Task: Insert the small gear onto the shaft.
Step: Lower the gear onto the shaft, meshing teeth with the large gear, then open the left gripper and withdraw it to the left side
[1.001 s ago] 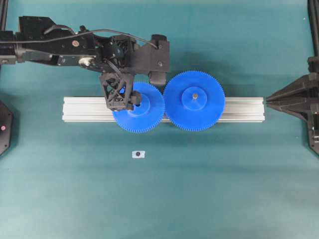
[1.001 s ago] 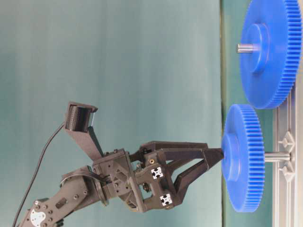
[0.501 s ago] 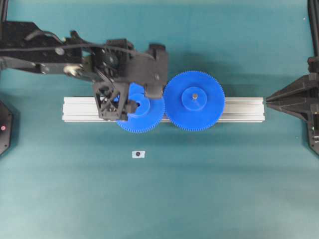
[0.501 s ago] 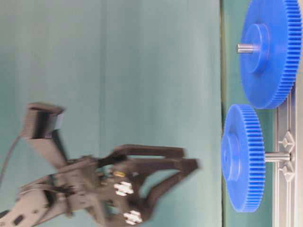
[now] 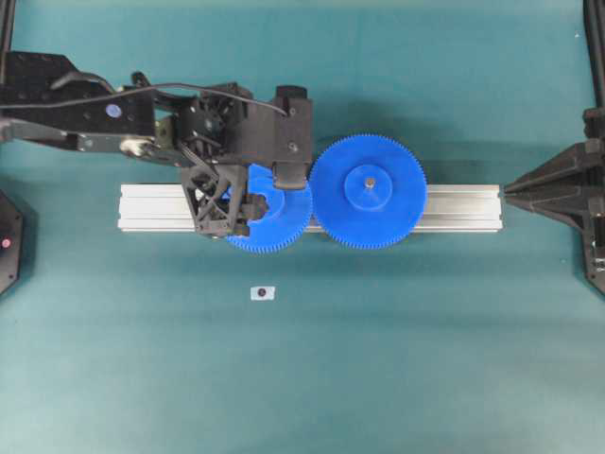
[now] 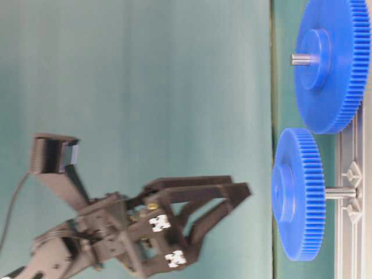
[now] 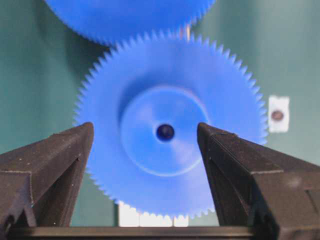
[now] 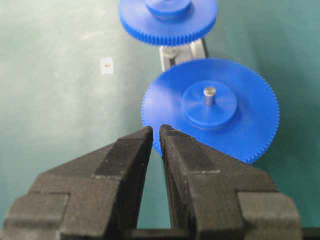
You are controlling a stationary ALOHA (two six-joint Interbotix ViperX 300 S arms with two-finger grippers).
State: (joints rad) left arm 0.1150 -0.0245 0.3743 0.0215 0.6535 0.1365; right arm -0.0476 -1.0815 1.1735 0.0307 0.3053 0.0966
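The small gear (image 5: 285,216) sits on the shaft (image 6: 340,193), which stands on the aluminium rail (image 5: 156,208). Seen from table level, the small gear (image 6: 296,195) rides partway along the shaft, its teeth beside those of the larger blue gear (image 6: 331,64). My left gripper (image 6: 240,195) is open and clear of the gear, with a gap between its fingertips and the hub. In the left wrist view the small gear (image 7: 165,170) and its dark centre hole lie between the spread left gripper (image 7: 145,131) fingers. My right gripper (image 8: 156,129) is shut and holds nothing, at the right edge (image 5: 510,189) of the overhead view.
The larger gear (image 5: 369,192) is on its own metal pin (image 8: 209,94) to the right of the small one. A small white tag with a dark dot (image 5: 262,293) lies on the green mat in front of the rail.
The left gripper has drawn back from the small gear's hub, where its fingertips were a second ago. The gear stays on the shaft. The right arm has not moved.
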